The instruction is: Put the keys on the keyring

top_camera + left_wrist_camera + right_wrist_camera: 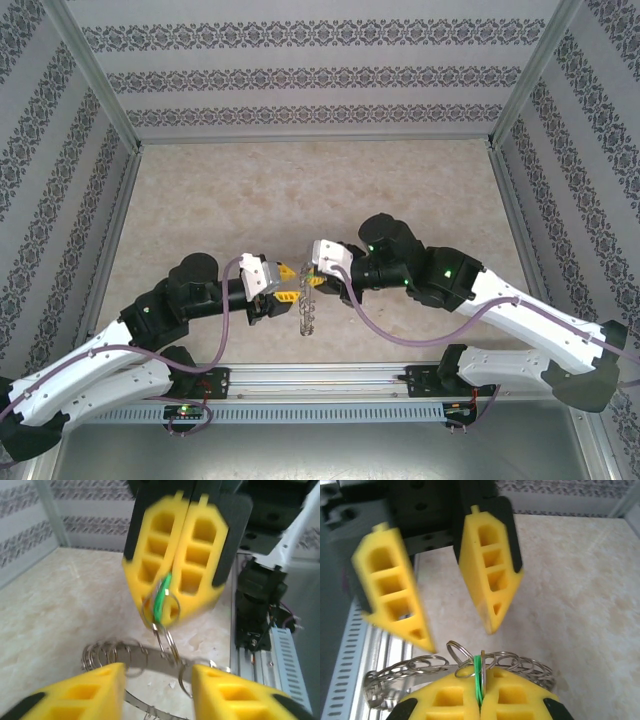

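The right hand [162,616] is clamped shut. Pinched edge-on between its yellow fingers is the small silvery metal key with the bright green plastic tag [162,596]. Just under those fingertips, seemingly linked through the key's little split loop, dangles the thin flat silvery keyring [117,656], fringed with small metal loops like a wreath. Facing it, the left hand [460,636] has its fingers spread with nothing gripped. From its own wrist camera the keyring's band runs across just past its fingertips, close but, as far as I can tell, not touched. I can't make out whether the ring's low side rests on the pale marbled bench [580,580] beneath both hands.

So how will this lot handle? It looks light, so weight shouldn't be the trouble. Looseness should be. Hung from one point, the keyring will likely swing and twist at the slightest nudge, and the fringe pieces will flop about. The band looks stiff and probably a bit springy. Bare metal is smooth, so it could skate between the pads.

I'd have the left hand take a plain stretch of the band right beside the right hand's fingertips, pads flat across the metal rather than on the floppy loops. The green-tagged key is best held by its flat faces, as the right hand has it.
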Motion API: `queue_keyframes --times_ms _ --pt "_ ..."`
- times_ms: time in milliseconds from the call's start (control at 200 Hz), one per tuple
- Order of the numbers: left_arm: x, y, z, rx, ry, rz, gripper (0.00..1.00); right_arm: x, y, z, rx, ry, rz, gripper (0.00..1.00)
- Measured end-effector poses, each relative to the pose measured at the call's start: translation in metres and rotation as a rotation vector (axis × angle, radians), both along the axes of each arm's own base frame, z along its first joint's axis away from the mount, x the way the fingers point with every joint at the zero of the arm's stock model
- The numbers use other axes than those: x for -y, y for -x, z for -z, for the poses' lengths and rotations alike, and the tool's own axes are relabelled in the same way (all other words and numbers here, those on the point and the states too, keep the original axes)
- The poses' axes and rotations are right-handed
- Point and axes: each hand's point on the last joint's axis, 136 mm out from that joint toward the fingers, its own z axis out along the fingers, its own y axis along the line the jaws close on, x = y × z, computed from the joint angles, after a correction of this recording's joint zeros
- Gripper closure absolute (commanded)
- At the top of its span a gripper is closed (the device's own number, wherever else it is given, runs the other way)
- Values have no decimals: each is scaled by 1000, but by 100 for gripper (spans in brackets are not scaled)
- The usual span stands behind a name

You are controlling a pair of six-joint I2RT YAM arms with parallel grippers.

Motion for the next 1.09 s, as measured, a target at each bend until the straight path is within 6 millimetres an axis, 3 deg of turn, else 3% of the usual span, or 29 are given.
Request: queue_keyframes --times_ms 245,510,759,894,1094 --pt "-27 -29 34 7 -22 -237 47 6 -70 16 -103 45 209 100" --pt "-46 -40 28 9 19 -366 46 -3 -153 49 -216 118 365 100" --pt "-52 -43 31 5 26 -403 45 -29 -228 75 -274 130 433 100" --pt "-54 -44 35 3 18 -417 45 -40 -252 97 -337 126 446 100" --pt "-55 -46 35 6 17 -429 44 -41 -261 131 -430 149 468 100"
